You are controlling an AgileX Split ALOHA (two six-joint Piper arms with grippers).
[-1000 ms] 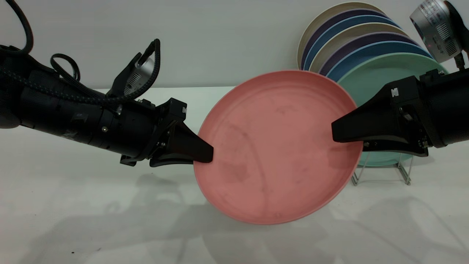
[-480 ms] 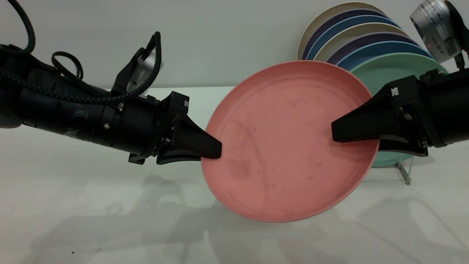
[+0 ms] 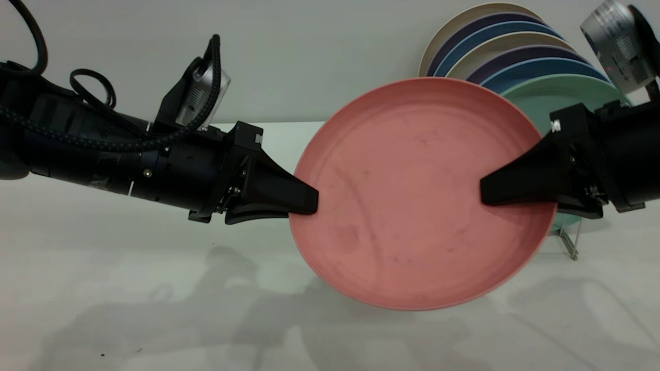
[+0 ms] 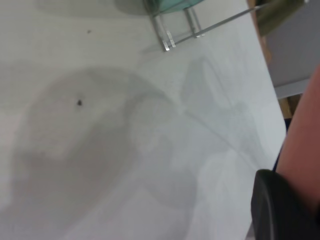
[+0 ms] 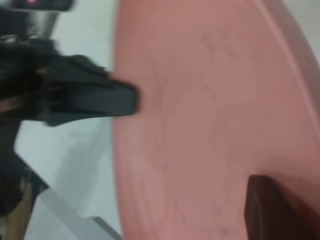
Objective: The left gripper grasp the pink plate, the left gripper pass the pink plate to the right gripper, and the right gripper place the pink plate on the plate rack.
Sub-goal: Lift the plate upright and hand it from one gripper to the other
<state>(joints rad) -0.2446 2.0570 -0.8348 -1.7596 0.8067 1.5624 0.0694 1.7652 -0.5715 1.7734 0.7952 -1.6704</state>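
Note:
The pink plate [image 3: 412, 196] hangs tilted above the table between both arms, its face towards the exterior camera. My left gripper [image 3: 304, 206] is shut on its left rim. My right gripper [image 3: 495, 198] straddles the right rim, one finger over the face and one behind, closed onto it. In the right wrist view the plate [image 5: 210, 100] fills the frame, with my right finger [image 5: 280, 210] on it and the left gripper [image 5: 127, 100] on the far rim. The left wrist view shows the plate's edge [image 4: 305, 135]. The plate rack [image 3: 567, 242] stands behind the plate at the right.
Several plates stand in the rack, a mint-green plate [image 3: 562, 98] in front, then blue, purple and cream ones. The rack's wire feet [image 4: 175, 30] show in the left wrist view. The white table [image 3: 129, 288] extends to the left and front.
The left gripper carried the plate to the right and upwards, into the right gripper's fingers. The right gripper's front finger has drawn in against the plate.

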